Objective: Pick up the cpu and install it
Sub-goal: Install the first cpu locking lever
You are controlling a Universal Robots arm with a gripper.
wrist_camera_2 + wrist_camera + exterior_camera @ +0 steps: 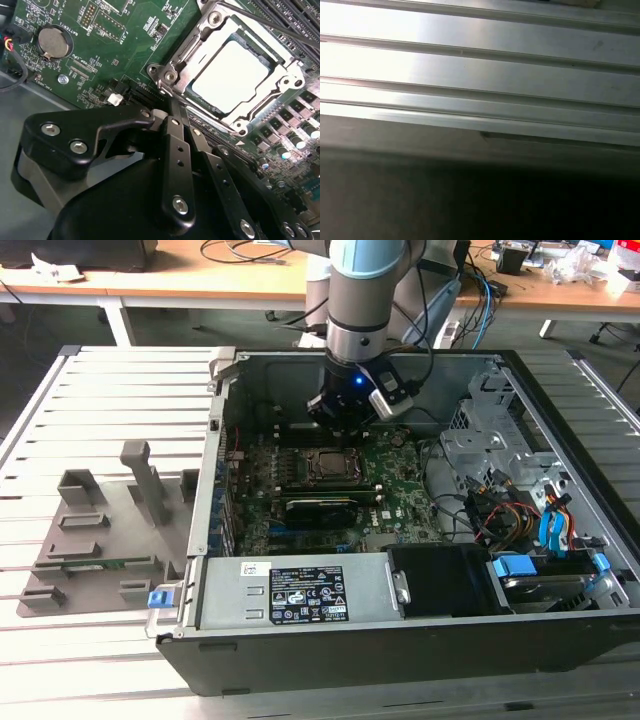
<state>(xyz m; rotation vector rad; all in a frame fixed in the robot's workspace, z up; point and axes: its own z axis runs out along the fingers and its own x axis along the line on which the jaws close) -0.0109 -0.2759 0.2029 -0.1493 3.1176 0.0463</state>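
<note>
Cpu [232,75] sits in the socket frame [172,75] on the green motherboard [100,45], so placement looks done, though whether it's latched I can't tell. Hand [172,107] just beside it, fingers pinched together, holding nothing. Open computer case [560,420] rests on a slatted tabletop [120,390].

The pincer [172,107] fingertips are in view near the motherboard.

There is 1 open computer case [400,640] on the counter [110,390], 1 chip [234,75] in 1 socket frame [172,75], 1 round battery [52,41], 1 claw [172,112].
</note>
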